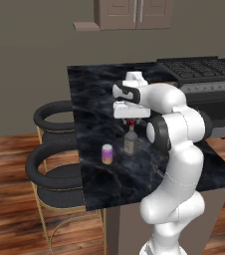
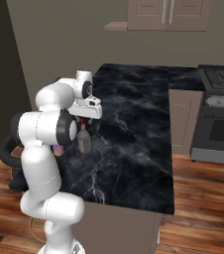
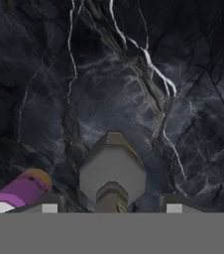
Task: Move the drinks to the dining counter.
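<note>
I am setting the squat clear bottle (image 1: 130, 142) upright on the dining counter (image 1: 99, 89) beside the pink-purple can (image 1: 107, 154), my gripper (image 3: 109, 207) fingers spreading clear of its neck, so next I judge a straight lift away is needed.

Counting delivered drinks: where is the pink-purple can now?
The pink-purple can stands on the dining counter near its stool-side edge, just left of the clear bottle in the left base view.
</note>
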### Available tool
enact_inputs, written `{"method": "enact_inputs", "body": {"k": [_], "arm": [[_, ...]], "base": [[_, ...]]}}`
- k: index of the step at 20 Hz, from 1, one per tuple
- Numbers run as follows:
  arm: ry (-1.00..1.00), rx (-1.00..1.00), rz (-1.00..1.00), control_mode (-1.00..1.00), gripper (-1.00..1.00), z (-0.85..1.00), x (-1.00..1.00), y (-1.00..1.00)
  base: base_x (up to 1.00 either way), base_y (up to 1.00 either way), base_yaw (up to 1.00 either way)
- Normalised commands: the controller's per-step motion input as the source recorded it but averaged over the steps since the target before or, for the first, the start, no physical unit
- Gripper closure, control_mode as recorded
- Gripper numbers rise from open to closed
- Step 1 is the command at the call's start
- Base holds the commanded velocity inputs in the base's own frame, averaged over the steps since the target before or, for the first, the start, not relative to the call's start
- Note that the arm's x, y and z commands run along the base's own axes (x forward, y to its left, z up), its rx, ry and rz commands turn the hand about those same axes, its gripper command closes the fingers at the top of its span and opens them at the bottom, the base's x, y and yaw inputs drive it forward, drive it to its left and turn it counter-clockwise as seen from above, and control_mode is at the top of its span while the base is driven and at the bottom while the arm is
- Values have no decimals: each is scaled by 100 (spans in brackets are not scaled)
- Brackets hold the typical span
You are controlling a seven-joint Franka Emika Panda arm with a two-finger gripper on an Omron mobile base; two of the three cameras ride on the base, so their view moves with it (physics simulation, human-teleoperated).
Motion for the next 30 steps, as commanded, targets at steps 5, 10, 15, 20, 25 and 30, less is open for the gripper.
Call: {"method": "enact_inputs", "body": {"k": [5, 10, 15, 20, 25, 30], "arm": [[-3, 0, 0, -100, -100, 45, -9, -1], [-4, 0, 0, -100, -100, 74, -38, -18], [-12, 0, 0, -100, -100, 39, -96, -33], [-19, 0, 0, -100, -100, 4, -100, -8], [-15, 0, 0, -100, -100, 12, -100, 8], [-4, 0, 0, -100, -100, 31, -68, 23]], "base": [[0, 0, 0], [0, 0, 0], [0, 0, 0], [0, 0, 0], [0, 0, 0], [0, 0, 0]]}}
